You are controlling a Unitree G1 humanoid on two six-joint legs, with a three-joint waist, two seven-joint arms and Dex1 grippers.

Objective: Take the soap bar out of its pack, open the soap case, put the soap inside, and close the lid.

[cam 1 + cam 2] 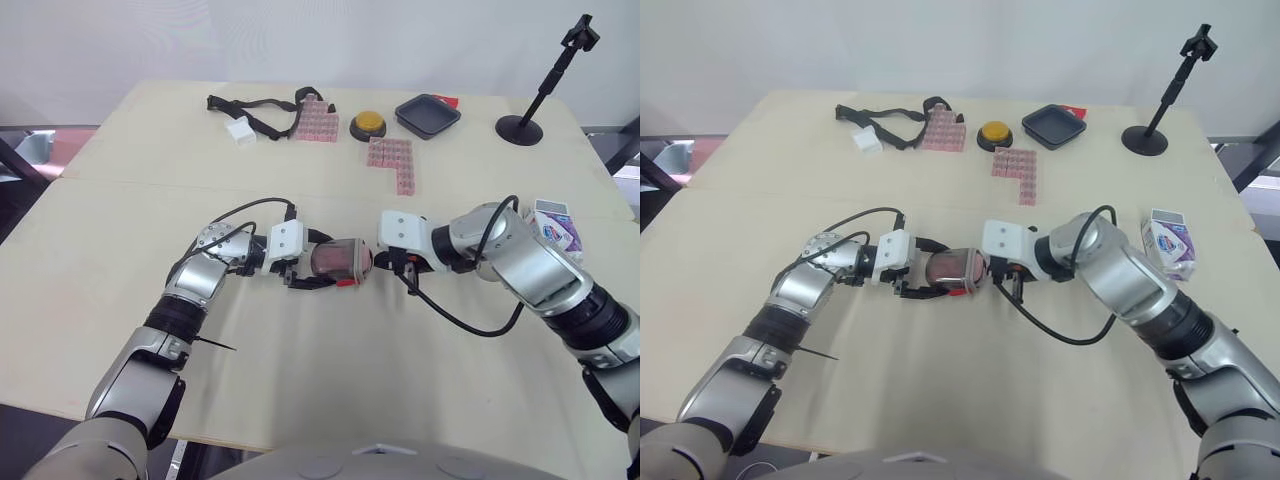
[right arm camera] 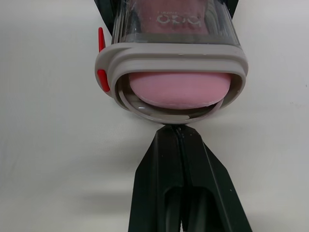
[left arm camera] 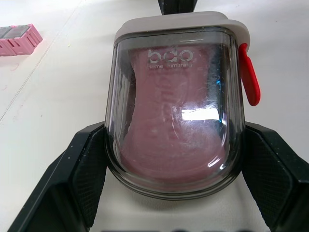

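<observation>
Left wrist view has the soap case (image 3: pixel 174 106) dead centre, a clear shell with a grey rim and a little red latch (image 3: pixel 249 77) on one side. The left pincer (image 3: pixel 178 164) is clamped on it, one black finger pressed against each side wall. You can see the pink soap (image 3: pixel 169 125) sitting inside through the clear plastic.

From the right wrist view, the rounded end of the soap shows at the grey-rimmed mouth, so that end of the case looks open. The right pincer (image 2: pixel 177 133) has its two fingers squeezed together with nothing between them, and the tip sits right at the lower lip of the mouth. Whether it actually touches the lip or is just short of it, I honestly can't tell.

From the head camera, the case lies on its side about mid-table, mouth pointing toward the right edge, with the two arms coming at it from opposite sides.

The soap pack (image 1: pixel 556 226), a white and purple box, sits by the right edge of the table, well apart from the case. Along the far edge sit a black strap (image 1: pixel 255 110), two clumps of pink blocks (image 1: pixel 392 162), a yellow button (image 1: pixel 368 124), a black tray (image 1: pixel 427 114) and a black stand (image 1: pixel 520 128) near the far right corner.
</observation>
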